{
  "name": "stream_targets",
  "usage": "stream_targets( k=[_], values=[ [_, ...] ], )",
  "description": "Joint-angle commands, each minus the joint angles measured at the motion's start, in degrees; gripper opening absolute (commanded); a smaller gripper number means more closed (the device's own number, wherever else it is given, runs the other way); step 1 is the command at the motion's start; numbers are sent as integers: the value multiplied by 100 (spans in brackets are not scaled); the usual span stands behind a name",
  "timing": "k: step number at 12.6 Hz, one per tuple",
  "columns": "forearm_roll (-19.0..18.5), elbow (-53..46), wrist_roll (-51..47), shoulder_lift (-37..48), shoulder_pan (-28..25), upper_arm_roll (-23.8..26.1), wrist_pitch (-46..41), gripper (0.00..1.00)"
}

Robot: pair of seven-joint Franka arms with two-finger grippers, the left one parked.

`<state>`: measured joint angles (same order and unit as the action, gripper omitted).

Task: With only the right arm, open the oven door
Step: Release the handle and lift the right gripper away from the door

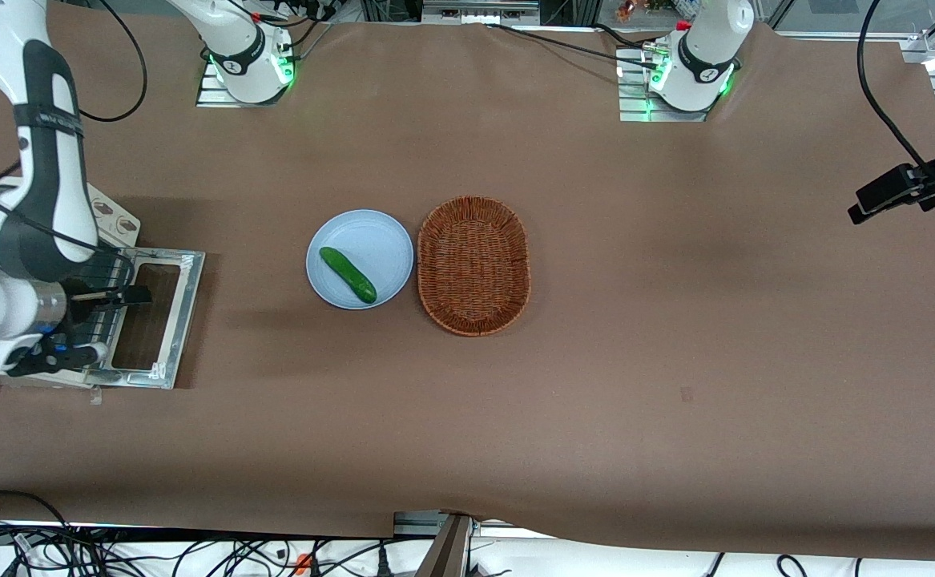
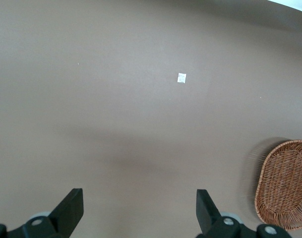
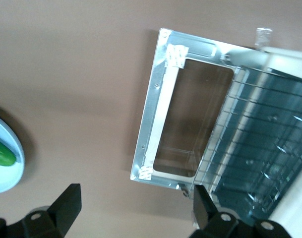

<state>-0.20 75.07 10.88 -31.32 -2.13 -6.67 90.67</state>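
The oven door [image 1: 181, 308] lies swung down flat on the table in front of the cream-white toaster oven [image 1: 117, 221], its dark glass window facing up. In the right wrist view the door's silver frame [image 3: 151, 116] and the window show, with the wire rack [image 3: 255, 144] inside the open oven. The right arm [image 1: 42, 160] hangs over the oven. Its gripper [image 1: 98, 324] is open and empty, above the door's hinge edge and the oven mouth. In the wrist view the gripper [image 3: 136, 203] holds nothing, and one fingertip [image 3: 203, 201] is by the door's corner.
A pale blue plate [image 1: 379, 232] with a green cucumber [image 1: 347, 274] sits mid-table, and a wicker basket [image 1: 473, 264] is beside it toward the parked arm's end. The plate's rim [image 3: 14, 171] and cucumber [image 3: 1, 154] show in the wrist view. The basket [image 2: 284, 183] shows in the left wrist view.
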Motion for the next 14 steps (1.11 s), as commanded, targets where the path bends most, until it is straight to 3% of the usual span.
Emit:
stream_targets(
  k=[1, 14],
  values=[
    [38, 253, -324, 581, -7, 8, -102, 100],
    [11, 1430, -622, 2708, 2, -211, -269, 100]
  ],
)
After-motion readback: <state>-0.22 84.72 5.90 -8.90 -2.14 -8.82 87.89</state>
